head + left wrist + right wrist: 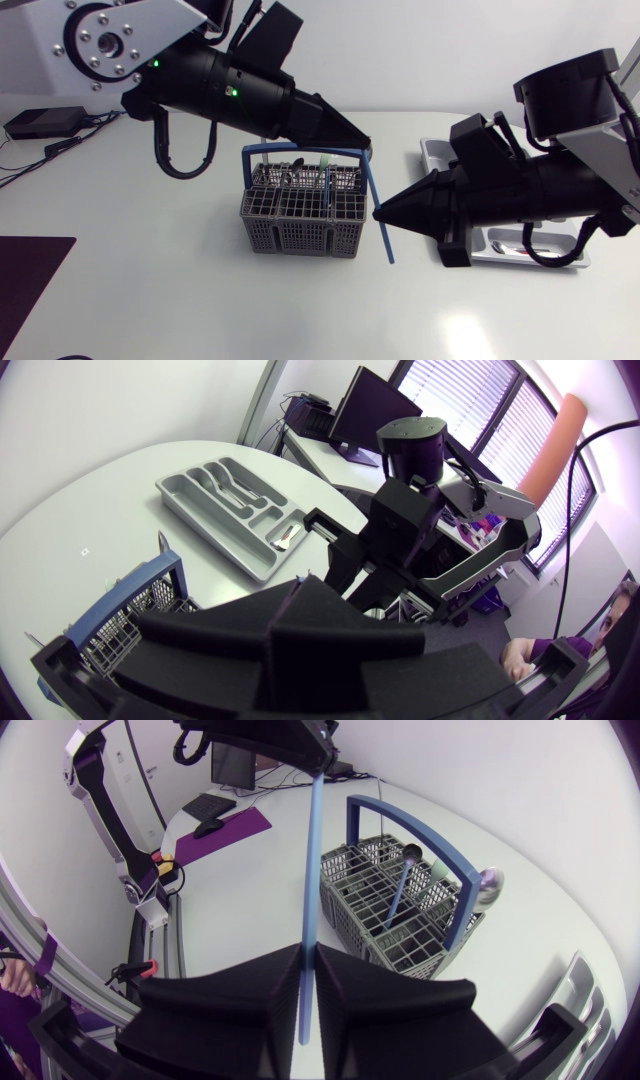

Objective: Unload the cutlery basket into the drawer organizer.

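Observation:
The grey cutlery basket [300,225] with its blue hoop handle [300,152] stands mid-table and holds a few utensils, among them a dark-headed spoon and a thin blue stick [400,890]. A long thin blue utensil [384,235] slants down past the basket's right side. My right gripper [378,212] is shut on its middle; in the right wrist view the utensil [310,860] rises from between the fingers [308,990]. Its upper end meets the tip of my left gripper [366,147], which is shut on it above the handle's far right corner. The grey drawer organizer [430,150] lies at the right, mostly under my right arm.
One piece of metal cutlery [290,536] lies in an end compartment of the organizer [200,510]. A dark mat [30,280] sits at the table's left edge. White table surface shows in front of the basket.

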Tool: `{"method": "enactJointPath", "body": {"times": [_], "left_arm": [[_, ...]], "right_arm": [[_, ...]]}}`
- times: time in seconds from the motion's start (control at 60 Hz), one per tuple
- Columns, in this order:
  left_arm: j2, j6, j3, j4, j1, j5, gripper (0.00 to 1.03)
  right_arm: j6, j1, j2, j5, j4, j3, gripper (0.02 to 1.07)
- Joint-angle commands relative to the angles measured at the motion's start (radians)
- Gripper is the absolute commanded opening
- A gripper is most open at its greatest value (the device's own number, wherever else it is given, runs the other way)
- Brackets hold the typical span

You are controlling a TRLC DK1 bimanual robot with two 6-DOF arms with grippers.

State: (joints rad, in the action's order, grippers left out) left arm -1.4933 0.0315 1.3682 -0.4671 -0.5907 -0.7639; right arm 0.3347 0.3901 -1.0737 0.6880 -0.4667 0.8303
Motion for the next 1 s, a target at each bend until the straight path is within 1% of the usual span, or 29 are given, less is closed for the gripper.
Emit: {"method": "enactJointPath", "body": {"times": [0.0, 0.067, 0.217, 0.267, 0.367, 0.483, 0.5, 0.533, 0.6, 0.667, 0.75, 0.867, 0.933, 0.983], "left_arm": [[-0.021, -0.030, 0.042, 0.002, 0.014, -0.011, 0.11], [-0.021, -0.035, 0.042, 0.002, 0.014, -0.012, 0.11], [-0.021, -0.042, 0.042, 0.005, 0.014, -0.011, 0.11], [-0.021, -0.045, 0.043, 0.005, 0.014, -0.012, 0.13], [-0.019, -0.053, 0.051, 0.007, 0.017, -0.011, 0.33], [-0.005, -0.053, 0.081, 0.008, 0.042, -0.011, 0.65], [-0.004, -0.053, 0.088, 0.008, 0.048, -0.011, 0.68], [0.005, -0.053, 0.095, 0.008, 0.063, -0.011, 0.72], [0.024, -0.061, 0.108, 0.019, 0.101, -0.011, 0.76], [0.050, -0.099, 0.108, 0.061, 0.155, -0.011, 0.84], [0.079, -0.128, 0.104, 0.102, 0.218, -0.011, 0.85], [0.099, -0.110, 0.072, 0.131, 0.269, -0.006, 0.85], [0.099, -0.064, 0.037, 0.128, 0.261, 0.012, 0.85], [0.097, -0.005, -0.004, 0.119, 0.238, 0.026, 0.85]], "right_arm": [[-0.016, 0.009, 0.000, 0.015, 0.000, -0.013, 0.10], [-0.014, 0.010, 0.008, 0.015, -0.001, -0.017, 0.08], [-0.014, 0.010, 0.012, 0.015, -0.009, -0.023, 0.08], [-0.013, 0.013, 0.014, 0.015, -0.012, -0.026, 0.08], [-0.013, 0.015, 0.020, 0.015, -0.016, -0.033, 0.08], [-0.008, 0.013, 0.029, 0.013, -0.030, -0.037, 0.08], [-0.006, 0.012, 0.032, 0.012, -0.032, -0.039, 0.08], [0.001, 0.004, 0.037, 0.012, -0.041, -0.042, 0.08], [0.020, -0.019, 0.046, 0.013, -0.059, -0.049, 0.08], [0.046, -0.048, 0.055, 0.013, -0.082, -0.060, 0.08], [0.078, -0.106, 0.060, 0.016, -0.101, -0.074, 0.08], [0.118, -0.237, 0.037, 0.044, -0.109, -0.072, 0.08], [0.133, -0.313, -0.002, 0.047, -0.107, -0.063, 0.08], [0.136, -0.369, -0.037, 0.048, -0.096, -0.056, 0.08]]}}
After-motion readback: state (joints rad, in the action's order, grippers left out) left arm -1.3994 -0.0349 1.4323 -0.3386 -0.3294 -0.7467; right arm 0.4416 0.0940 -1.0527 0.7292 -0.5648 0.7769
